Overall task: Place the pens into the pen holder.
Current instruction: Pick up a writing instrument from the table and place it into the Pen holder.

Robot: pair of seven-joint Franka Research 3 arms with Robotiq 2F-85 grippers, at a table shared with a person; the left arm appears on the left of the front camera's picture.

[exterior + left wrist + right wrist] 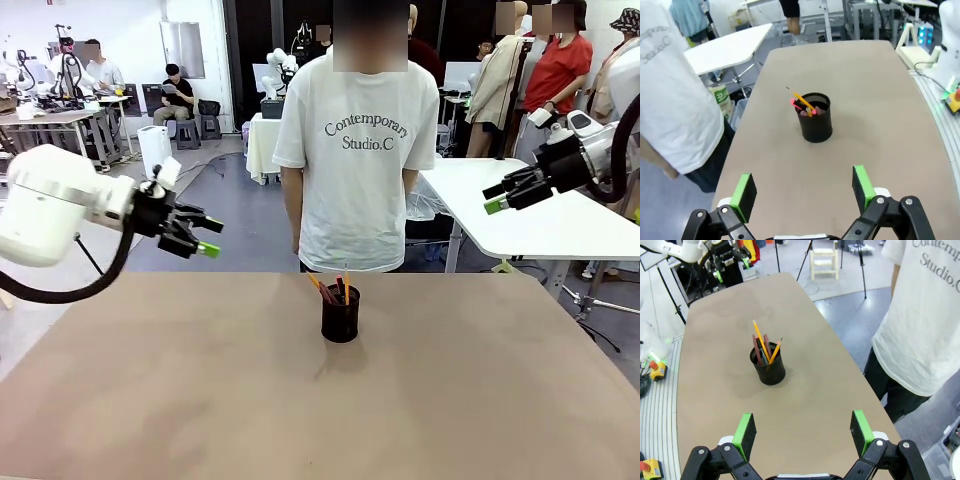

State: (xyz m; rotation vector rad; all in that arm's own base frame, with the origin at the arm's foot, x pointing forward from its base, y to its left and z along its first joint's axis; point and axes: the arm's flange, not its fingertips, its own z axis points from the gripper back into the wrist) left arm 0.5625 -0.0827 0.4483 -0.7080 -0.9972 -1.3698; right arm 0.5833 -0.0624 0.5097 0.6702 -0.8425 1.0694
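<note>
So the pen holder (340,314) is sitting upright near the middle of the tan table (150,400), a bit toward the far edge where the person in the white printed t-shirt (358,150) is standing. It's a small black mesh cup and the pens (331,288) are already in it, poking out above the rim and leaning at slightly different angles. From the right wrist view you can pick out an orange-yellow pencil-like one (760,339) sticking up tallest, a dark reddish-brown one (756,348) next to it, and a shorter orange-tipped one (775,351) leaning the other way. In the left wrist view the tips look pinkish-red and bunched together at one side of the cup, hard to tell them apart there. Both arms are up off the table and well away from the holder. The left gripper (200,238) hangs out at the left side, above the left part of the table, fingers spread apart with nothing between the green pads (744,195). The right gripper (503,196) is up high on the right, over by the white table (560,225) in the background, also spread wide and empty, with the green pads (860,431) standing well apart in its own wrist view. The person's hands are down at their sides, not touching anything on the table.
</note>
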